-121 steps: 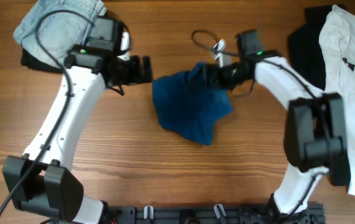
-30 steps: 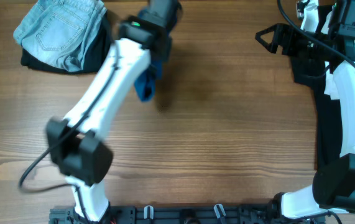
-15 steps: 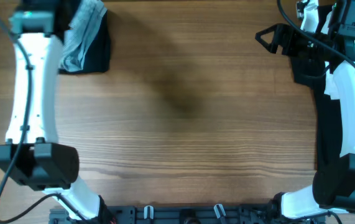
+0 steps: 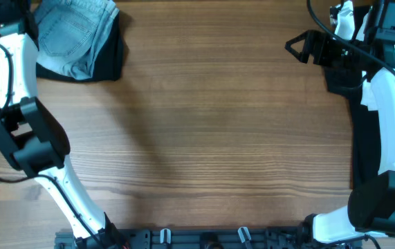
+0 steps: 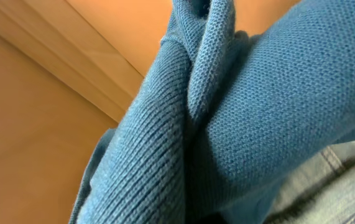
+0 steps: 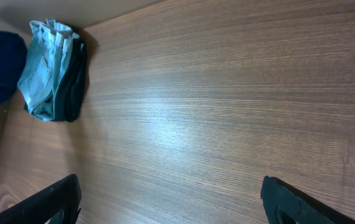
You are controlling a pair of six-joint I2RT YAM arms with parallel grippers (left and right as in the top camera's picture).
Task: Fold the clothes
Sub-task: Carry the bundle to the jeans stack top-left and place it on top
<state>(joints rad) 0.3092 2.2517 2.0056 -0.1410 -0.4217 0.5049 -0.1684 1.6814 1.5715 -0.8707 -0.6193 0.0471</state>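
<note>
here, at ten o'clock in the overhead view, the left arm [image 4: 14, 62] reaches past the corner of the bench [image 4: 204, 138]. the dark blue shirt [image 5: 258, 93] fills its wrist view in bunched, ribbed folds, just beyond the bench's edge. the cloth hides the left claw's fingers, but it grips the shirt. just right of that, at eleven o'clock, the light-blue jeans [image 4: 69, 31] lie folded on a black piece [image 4: 111, 59]. at two o'clock the right claw [image 6: 170, 182] hovers above bare wood, fingers spread wide, holding nothing, well apart from the clothes.
</note>
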